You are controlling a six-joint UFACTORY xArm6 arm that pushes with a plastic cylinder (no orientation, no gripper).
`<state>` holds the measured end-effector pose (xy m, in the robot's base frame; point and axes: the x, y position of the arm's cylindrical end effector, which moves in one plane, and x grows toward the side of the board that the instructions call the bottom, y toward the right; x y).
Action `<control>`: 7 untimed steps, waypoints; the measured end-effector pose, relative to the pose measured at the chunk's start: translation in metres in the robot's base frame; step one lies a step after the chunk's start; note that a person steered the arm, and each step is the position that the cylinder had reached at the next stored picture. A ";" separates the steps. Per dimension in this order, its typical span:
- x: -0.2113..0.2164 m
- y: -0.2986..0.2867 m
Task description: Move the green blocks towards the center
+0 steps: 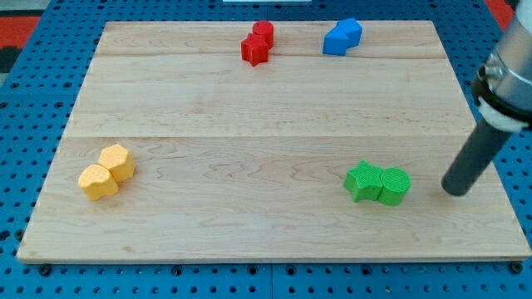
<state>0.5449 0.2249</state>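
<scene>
Two green blocks touch each other at the view's lower right: a star-shaped one (362, 180) on the left and a rounder one (395, 186) on the right. My tip (455, 191) rests on the wooden board (266, 124) a short way to the right of the round green block, not touching it. The dark rod rises up and to the right from the tip toward the arm at the view's right edge.
Two red blocks (258, 43) sit together at the view's top centre. Two blue blocks (342, 36) sit at the top right. Two yellow blocks (107, 171) sit at the lower left. A blue pegboard surface (25, 124) surrounds the board.
</scene>
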 end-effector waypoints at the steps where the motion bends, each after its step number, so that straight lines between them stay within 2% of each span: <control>1: 0.014 -0.039; 2: -0.023 -0.061; 3: -0.012 -0.064; 4: -0.003 -0.112; 5: -0.025 -0.173; 7: 0.010 -0.163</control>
